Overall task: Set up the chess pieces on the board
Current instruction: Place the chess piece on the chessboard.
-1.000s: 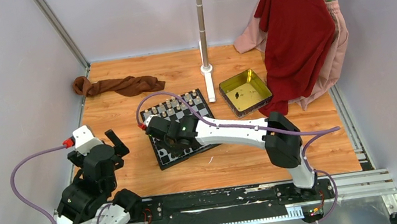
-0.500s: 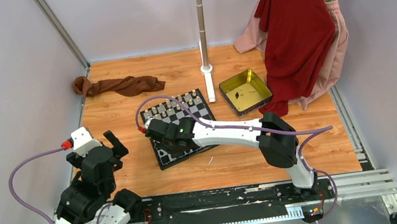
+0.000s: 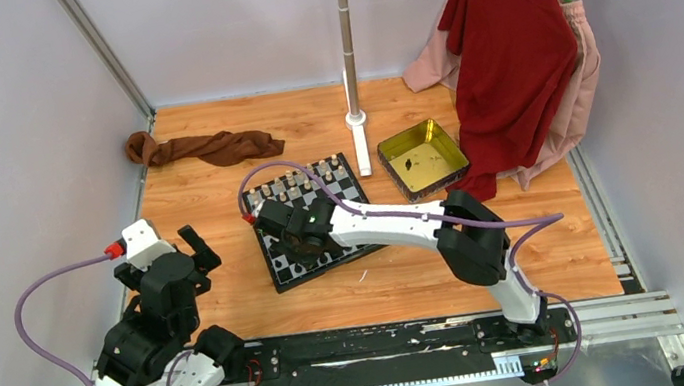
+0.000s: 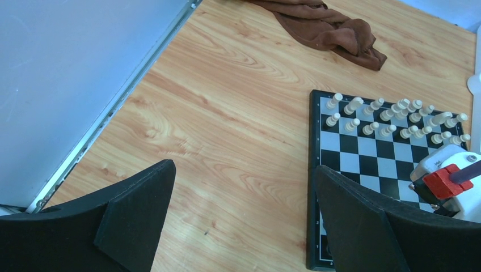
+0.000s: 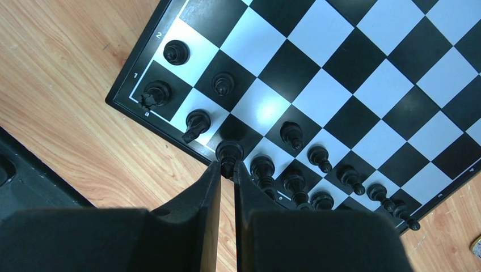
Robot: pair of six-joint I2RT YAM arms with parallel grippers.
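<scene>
Below, tiny black pieces (image 5: 292, 134) on checkered board (image 5: 363, 85)

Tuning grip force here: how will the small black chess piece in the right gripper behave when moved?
The small black chess piece is far smaller than the right gripper, so probably very light. Tall on a narrow base, it may tip if nudged. Its smooth rounded top could slip in the grip.

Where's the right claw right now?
In the right wrist view, the right claw is closed on a black piece in the board's edge row, third square from the corner marked a1.
</scene>
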